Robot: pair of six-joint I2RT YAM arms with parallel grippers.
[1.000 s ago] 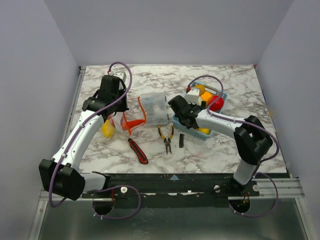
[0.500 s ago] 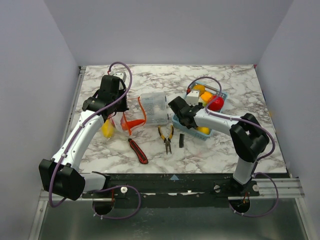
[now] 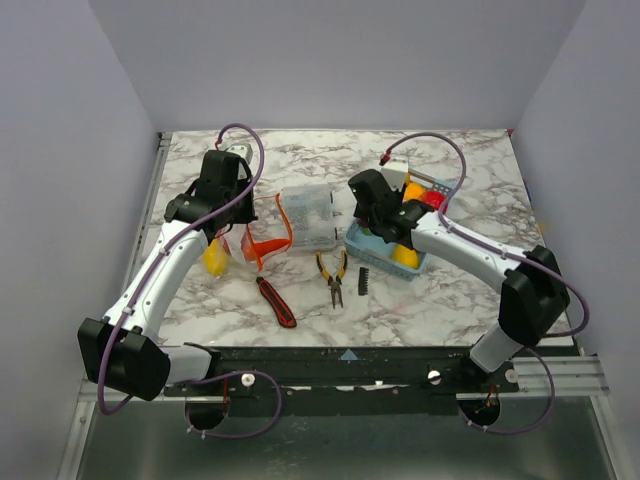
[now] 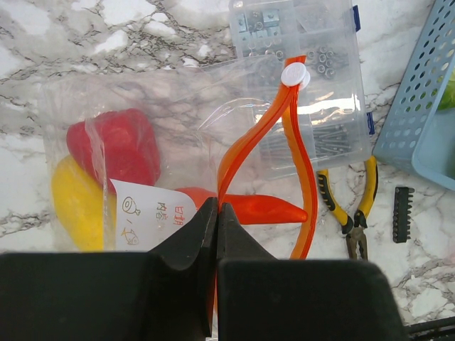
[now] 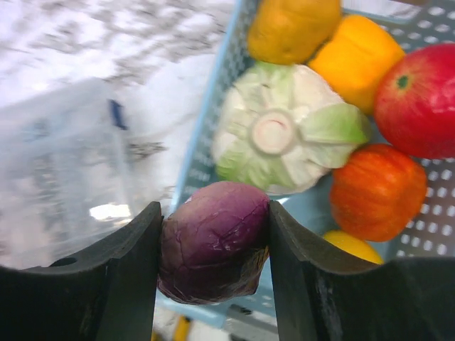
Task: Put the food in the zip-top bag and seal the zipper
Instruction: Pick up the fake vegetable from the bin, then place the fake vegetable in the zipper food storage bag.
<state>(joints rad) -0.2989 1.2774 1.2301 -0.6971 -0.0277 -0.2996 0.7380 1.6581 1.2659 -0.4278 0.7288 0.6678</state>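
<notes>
The zip-top bag (image 4: pixel 128 99) rests on the marble, its mouth held up open, with a red piece (image 4: pixel 117 145), a yellow piece (image 4: pixel 75 206) and an orange carrot-like piece (image 4: pixel 263 209) inside. Its red-orange zipper (image 4: pixel 298 142) arches up in an open loop. My left gripper (image 4: pixel 217 213) is shut on that strip near the bag's label; from above it (image 3: pixel 228 222) stands over the bag (image 3: pixel 232 252). My right gripper (image 5: pixel 215 224) is shut on a purple food piece (image 5: pixel 213 241), held above the light blue basket (image 5: pixel 213 106). In the basket lie a white-green cabbage (image 5: pixel 284 131), a red apple (image 5: pixel 419 99) and orange and yellow pieces.
A rigid clear compartment box (image 3: pixel 307 218) sits between the bag and the basket (image 3: pixel 415 265). Yellow-handled pliers (image 3: pixel 333 275), a small black bit holder (image 3: pixel 364 281) and a red-and-black utility knife (image 3: pixel 277 302) lie nearer the front edge.
My right gripper has closed on the purple piece and risen out of the basket, its wrist swinging toward the far side. The left arm and the bag have not moved.
</notes>
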